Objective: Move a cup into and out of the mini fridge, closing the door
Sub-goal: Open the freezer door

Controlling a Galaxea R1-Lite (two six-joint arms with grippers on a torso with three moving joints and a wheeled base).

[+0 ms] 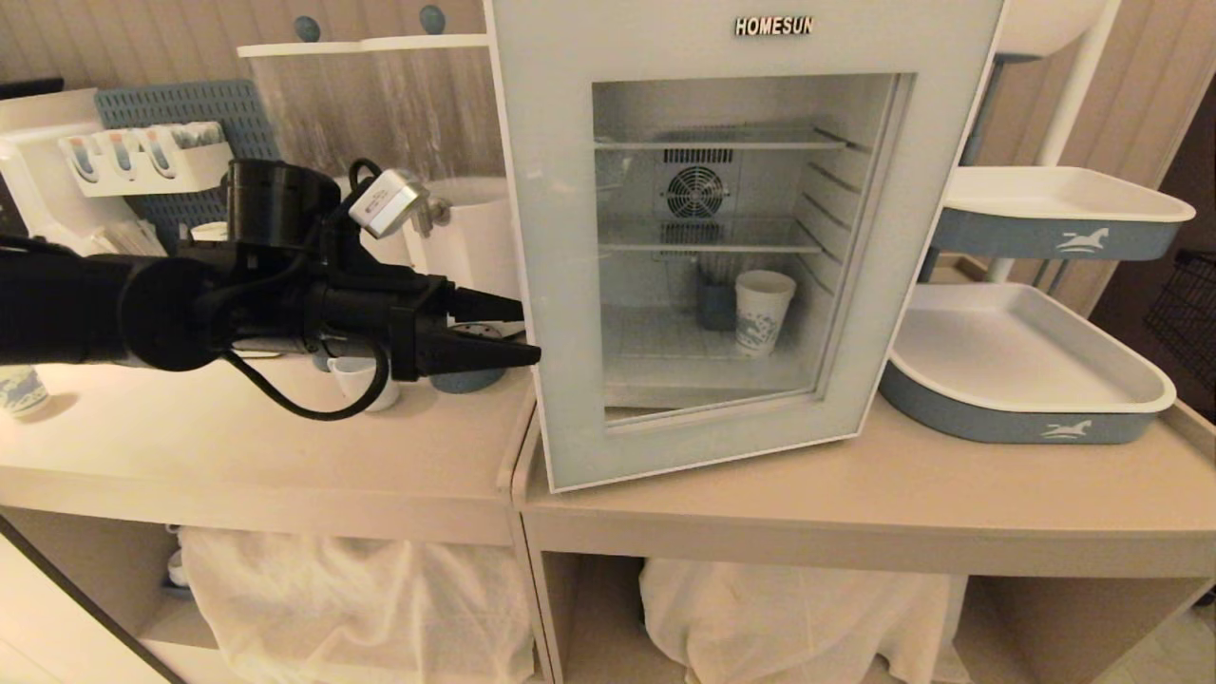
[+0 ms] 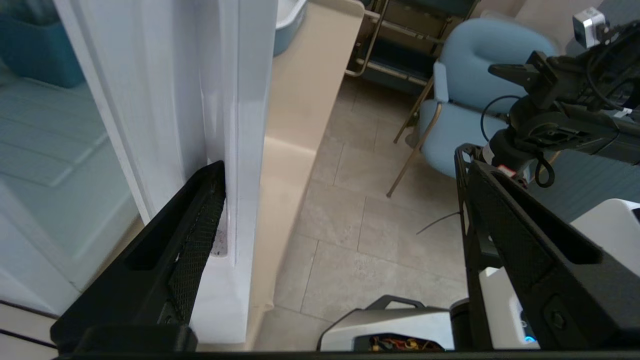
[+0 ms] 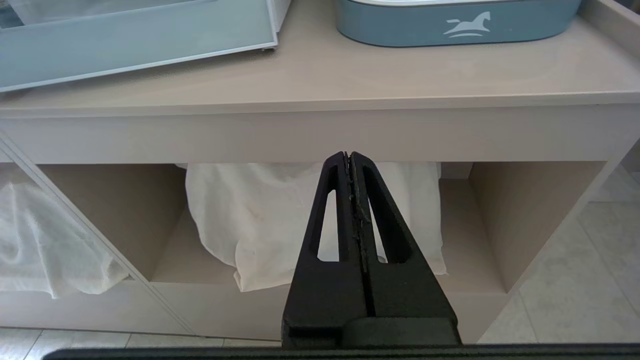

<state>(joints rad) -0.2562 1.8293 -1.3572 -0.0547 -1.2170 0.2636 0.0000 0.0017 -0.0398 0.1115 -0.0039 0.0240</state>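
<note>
The mini fridge (image 1: 665, 38) marked "HOMESUN" stands on the counter (image 1: 855, 494), and its glass door (image 1: 560, 285) is ajar. My left gripper (image 1: 530, 331) is open at the door's left edge. In the left wrist view one of its fingers (image 2: 200, 225) sits in the door's recessed handle (image 2: 227, 150), while the other hangs out in free air. A small white cup (image 1: 359, 382) stands on the counter under my left arm, mostly hidden by it. My right gripper (image 3: 350, 155) is shut on nothing, low in front of the counter's open shelf.
A taller patterned paper cup (image 1: 763, 309) stands inside the fridge. A white dispenser (image 1: 470, 242) is left of the fridge, two blue-and-white trays (image 1: 1026, 418) to its right. White cloth bundles (image 3: 250, 225) fill the shelves below. A blue chair (image 2: 465, 115) stands on the floor.
</note>
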